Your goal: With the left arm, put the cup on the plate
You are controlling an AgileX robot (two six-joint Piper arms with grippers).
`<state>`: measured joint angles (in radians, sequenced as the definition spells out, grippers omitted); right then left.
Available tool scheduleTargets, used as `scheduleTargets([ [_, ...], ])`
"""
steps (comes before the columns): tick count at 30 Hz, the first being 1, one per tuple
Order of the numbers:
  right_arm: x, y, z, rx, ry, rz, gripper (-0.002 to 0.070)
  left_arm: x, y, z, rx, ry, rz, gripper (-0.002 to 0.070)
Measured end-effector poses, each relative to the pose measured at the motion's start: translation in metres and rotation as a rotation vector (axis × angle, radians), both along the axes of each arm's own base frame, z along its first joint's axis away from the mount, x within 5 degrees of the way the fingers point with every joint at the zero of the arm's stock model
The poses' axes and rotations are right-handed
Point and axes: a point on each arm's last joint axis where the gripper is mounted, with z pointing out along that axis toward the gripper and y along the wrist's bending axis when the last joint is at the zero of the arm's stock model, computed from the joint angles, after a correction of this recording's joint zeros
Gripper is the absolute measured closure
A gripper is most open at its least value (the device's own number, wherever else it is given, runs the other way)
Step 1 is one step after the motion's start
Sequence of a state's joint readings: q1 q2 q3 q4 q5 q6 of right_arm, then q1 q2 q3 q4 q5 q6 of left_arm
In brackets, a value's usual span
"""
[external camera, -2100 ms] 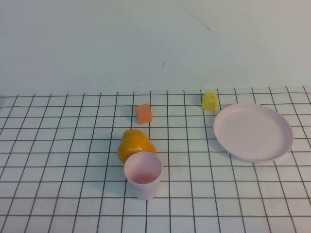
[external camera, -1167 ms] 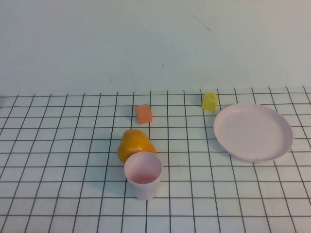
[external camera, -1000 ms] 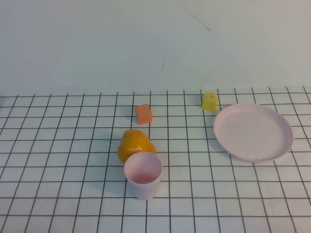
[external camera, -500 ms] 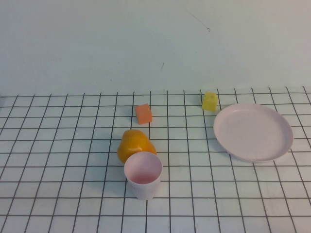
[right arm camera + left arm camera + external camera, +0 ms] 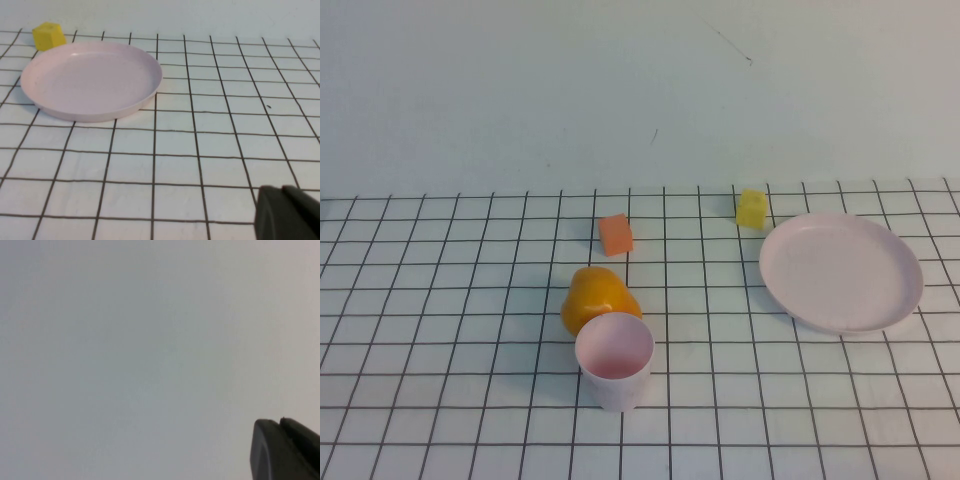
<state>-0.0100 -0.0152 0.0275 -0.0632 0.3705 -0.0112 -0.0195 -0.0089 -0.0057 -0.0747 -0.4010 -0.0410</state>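
The pale pink cup (image 5: 614, 358) stands upright and empty on the gridded table, front centre in the high view. The pale pink plate (image 5: 841, 272) lies empty to its right, further back, and also shows in the right wrist view as the plate (image 5: 90, 80). Neither arm appears in the high view. My left gripper (image 5: 280, 425) shows only as black tips pressed together, shut, against a blank pale wall, with nothing held. My right gripper (image 5: 282, 192) hangs well above the grid, well short of the plate, its tips together and empty.
An orange-yellow pear (image 5: 595, 296) touches the cup's far side. An orange cube (image 5: 615, 234) sits behind the pear. A yellow cube (image 5: 752, 208) stands just behind the plate's left edge, also seen as the yellow cube (image 5: 48, 35).
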Motion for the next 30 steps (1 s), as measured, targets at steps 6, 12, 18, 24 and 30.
scheduleTargets([
  [6,0.000,0.000,0.000,0.000,0.000,0.000,0.0678,-0.014,-0.002,0.062,-0.003,0.124,-0.033,0.0677],
  [12,0.000,0.000,0.000,0.000,0.000,0.000,0.0678,0.008,-0.007,0.103,0.004,0.518,-0.073,0.0678],
  [18,0.000,0.000,0.000,0.000,0.000,0.000,0.0678,0.062,-0.012,0.084,-0.033,0.913,-0.125,0.0678],
  [24,0.000,0.000,0.000,0.000,0.000,0.000,0.0678,0.115,-0.030,0.082,-0.006,1.242,-0.334,0.0673],
  [30,0.000,0.000,0.000,0.000,0.000,0.000,0.0678,0.171,-0.057,0.093,0.117,1.338,-0.503,0.0472],
])
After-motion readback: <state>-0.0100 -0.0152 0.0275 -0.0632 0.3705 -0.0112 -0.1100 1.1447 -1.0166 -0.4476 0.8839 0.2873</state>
